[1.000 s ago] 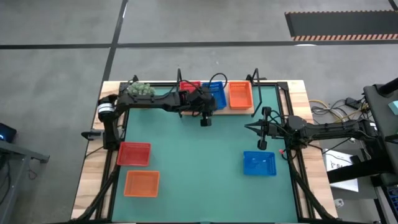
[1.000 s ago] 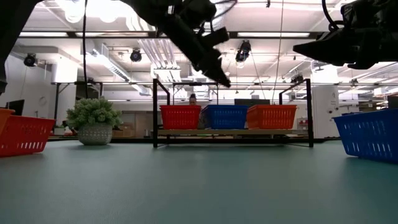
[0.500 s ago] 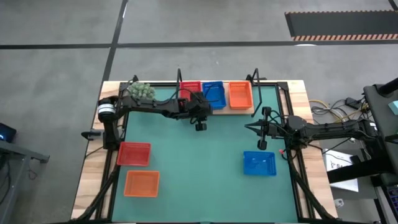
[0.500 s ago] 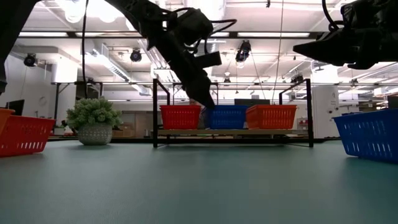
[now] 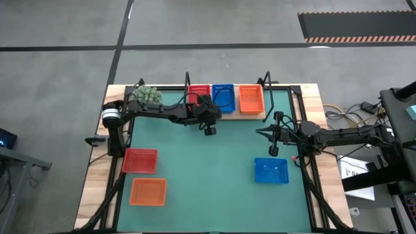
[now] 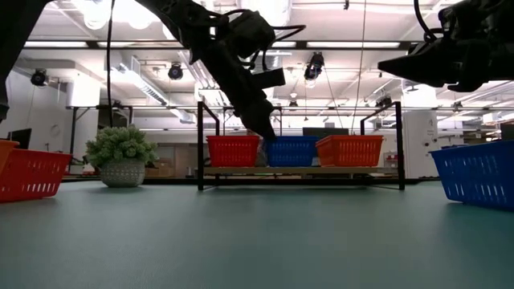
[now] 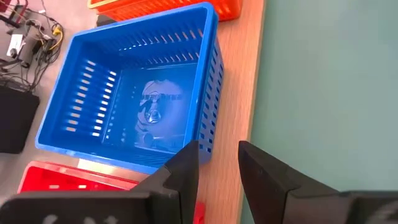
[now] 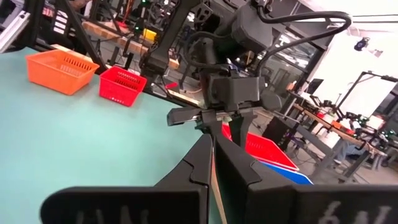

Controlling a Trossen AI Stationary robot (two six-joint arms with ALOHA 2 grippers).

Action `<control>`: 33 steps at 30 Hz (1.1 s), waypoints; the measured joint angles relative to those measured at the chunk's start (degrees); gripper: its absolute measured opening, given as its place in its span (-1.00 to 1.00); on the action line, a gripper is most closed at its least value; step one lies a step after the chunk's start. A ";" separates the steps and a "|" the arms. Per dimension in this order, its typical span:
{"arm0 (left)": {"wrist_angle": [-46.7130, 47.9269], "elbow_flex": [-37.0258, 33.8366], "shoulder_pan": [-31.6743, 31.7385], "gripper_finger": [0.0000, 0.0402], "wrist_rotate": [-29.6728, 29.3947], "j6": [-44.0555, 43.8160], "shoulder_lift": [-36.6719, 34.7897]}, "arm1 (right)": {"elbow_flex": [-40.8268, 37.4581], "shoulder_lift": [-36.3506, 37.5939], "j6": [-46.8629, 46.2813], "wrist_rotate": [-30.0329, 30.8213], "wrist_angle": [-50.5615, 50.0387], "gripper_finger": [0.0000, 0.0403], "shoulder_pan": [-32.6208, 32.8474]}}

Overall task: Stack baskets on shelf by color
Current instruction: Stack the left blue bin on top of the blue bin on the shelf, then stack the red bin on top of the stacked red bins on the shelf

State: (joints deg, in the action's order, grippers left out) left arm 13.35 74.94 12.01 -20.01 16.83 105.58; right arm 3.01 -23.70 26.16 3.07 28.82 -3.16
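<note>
On the wooden shelf (image 5: 227, 114) at the table's far edge stand a red basket (image 5: 198, 91), a blue basket (image 5: 223, 97) and an orange basket (image 5: 251, 99), side by side. My left gripper (image 7: 217, 158) is open at the blue basket's near-left corner (image 7: 206, 152). One finger is over the long wall beside the red basket (image 7: 56, 180), the other over the board. My right gripper (image 8: 209, 142) is shut and hangs in the air over the mat's right part (image 5: 260, 132), touching nothing. My left gripper comes at the blue basket's near-left corner (image 6: 269, 136) slanting down from the table's left, its fingertips at rim height. Whether a finger touches the rim, I cannot tell. The basket stands flat on the shelf board.
A red basket (image 5: 140, 160) and an orange basket (image 5: 148, 192) lie on the green mat (image 5: 208, 175) at the near left, and a blue basket (image 5: 271, 171) at the near right. A potted plant (image 5: 146, 94) stands at the far left corner. The shelf has black end frames (image 6: 201, 144).
My left gripper has come down and a little toward the table's left, from above the blue basket to its near-left corner, tipping further downward. It has stayed open and has kept still for the last half second.
</note>
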 joint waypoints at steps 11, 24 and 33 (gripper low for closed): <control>-0.31 0.02 -7.30 -0.52 4.08 -0.23 -3.69 | 0.00 -0.02 -0.84 -0.02 -0.06 -0.95 0.00; 1.51 -0.75 -27.65 -0.52 7.61 -4.56 -7.43 | -0.52 -0.48 -5.63 -9.50 6.58 -0.95 0.65; 1.89 -4.57 -31.52 -0.52 2.78 -13.06 -10.49 | -0.59 -3.04 -5.58 -9.50 15.08 -0.95 0.80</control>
State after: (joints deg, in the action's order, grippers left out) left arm 15.24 70.37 -19.51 -17.23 3.78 95.09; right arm 2.42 -26.74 20.58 -6.44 43.89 -2.36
